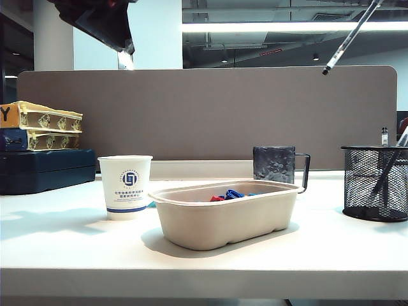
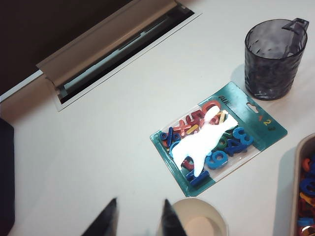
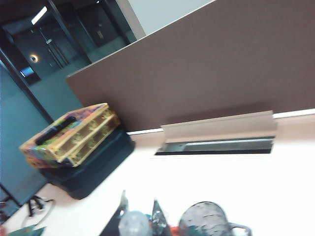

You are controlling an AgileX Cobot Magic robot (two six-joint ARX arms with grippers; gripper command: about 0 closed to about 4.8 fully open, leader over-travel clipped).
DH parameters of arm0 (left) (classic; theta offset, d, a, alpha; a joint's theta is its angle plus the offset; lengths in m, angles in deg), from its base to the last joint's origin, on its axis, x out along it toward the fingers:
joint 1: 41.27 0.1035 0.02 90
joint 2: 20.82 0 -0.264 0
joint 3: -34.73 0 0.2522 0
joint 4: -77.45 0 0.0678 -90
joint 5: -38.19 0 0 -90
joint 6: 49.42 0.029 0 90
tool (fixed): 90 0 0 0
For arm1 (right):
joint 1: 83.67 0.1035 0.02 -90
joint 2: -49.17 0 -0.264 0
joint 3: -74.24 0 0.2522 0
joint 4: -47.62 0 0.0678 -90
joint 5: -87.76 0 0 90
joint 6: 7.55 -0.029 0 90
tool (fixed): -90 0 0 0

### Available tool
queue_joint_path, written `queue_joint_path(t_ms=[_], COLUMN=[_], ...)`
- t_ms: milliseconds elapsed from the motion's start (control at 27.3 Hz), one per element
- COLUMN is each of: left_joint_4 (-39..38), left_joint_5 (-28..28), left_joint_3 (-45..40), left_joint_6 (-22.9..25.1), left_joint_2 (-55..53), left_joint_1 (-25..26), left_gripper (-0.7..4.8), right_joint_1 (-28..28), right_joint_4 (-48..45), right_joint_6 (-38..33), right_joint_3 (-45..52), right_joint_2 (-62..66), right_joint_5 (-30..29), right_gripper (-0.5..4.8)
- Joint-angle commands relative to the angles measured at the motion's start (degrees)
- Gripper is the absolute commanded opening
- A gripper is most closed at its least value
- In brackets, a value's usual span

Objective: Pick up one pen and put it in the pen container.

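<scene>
A black pen (image 1: 349, 40) with a white section near its dark tip hangs slanted high at the upper right, above and left of the black wire-mesh pen container (image 1: 375, 183), which holds other pens. Its upper end leaves the exterior view, where the right gripper is out of sight. In the right wrist view my right gripper (image 3: 139, 195) is shut on the pen's rounded end (image 3: 133, 223). My left gripper (image 2: 140, 199) is open and holds nothing, above the table beside the white paper cup (image 2: 197, 222). The left arm (image 1: 95, 19) shows at the exterior view's upper left.
A beige tray (image 1: 226, 220) with red and blue pieces sits mid-table, the paper cup (image 1: 125, 186) to its left, a grey mottled mug (image 1: 275, 164) behind it. A teal pack of coloured numbers and maths signs lies behind the tray. Stacked cases (image 1: 41, 150) stand far left against the partition.
</scene>
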Motion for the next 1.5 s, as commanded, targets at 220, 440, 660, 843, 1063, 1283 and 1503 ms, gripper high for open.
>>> queue_joint_path(t_ms=[220, 440, 660, 843, 1063, 1283, 1503], left_joint_4=[-0.24, -0.22, -0.07, 1.20, 5.51, 5.51, 6.75], left_joint_5=[0.24, 1.95, 1.95, 1.62, 1.70, 1.36, 1.40], left_joint_3=[0.11, 0.07, -0.72, -4.24, -11.04, -13.11, -14.56], left_joint_6=[-2.03, -3.80, -5.97, -7.04, -8.20, -10.36, -11.45], left_joint_2=[2.36, 2.40, 2.93, 6.08, 11.34, 11.43, 11.45], left_joint_1=[0.04, 0.11, 0.92, 2.54, 3.32, 3.32, 3.32], left_gripper=[0.88, 0.88, 0.88, 0.88, 0.88, 0.88, 0.87], right_joint_1=[-1.92, -1.79, -1.79, -1.75, 0.39, 1.88, 1.92], right_joint_4=[6.29, 11.72, 14.12, 14.23, 15.37, 16.68, 17.90], right_joint_6=[11.93, 17.64, 21.42, 23.15, 28.76, 30.67, 30.67], right_joint_3=[-0.37, -0.37, -0.37, -0.37, -0.33, -0.31, -0.24], right_joint_2=[-0.07, 0.15, 0.39, 1.07, 2.05, 3.21, 5.51], right_joint_5=[3.54, 4.74, 6.29, 7.32, 8.76, 10.64, 10.78], right_gripper=[0.08, 0.08, 0.08, 0.08, 0.08, 0.08, 0.08])
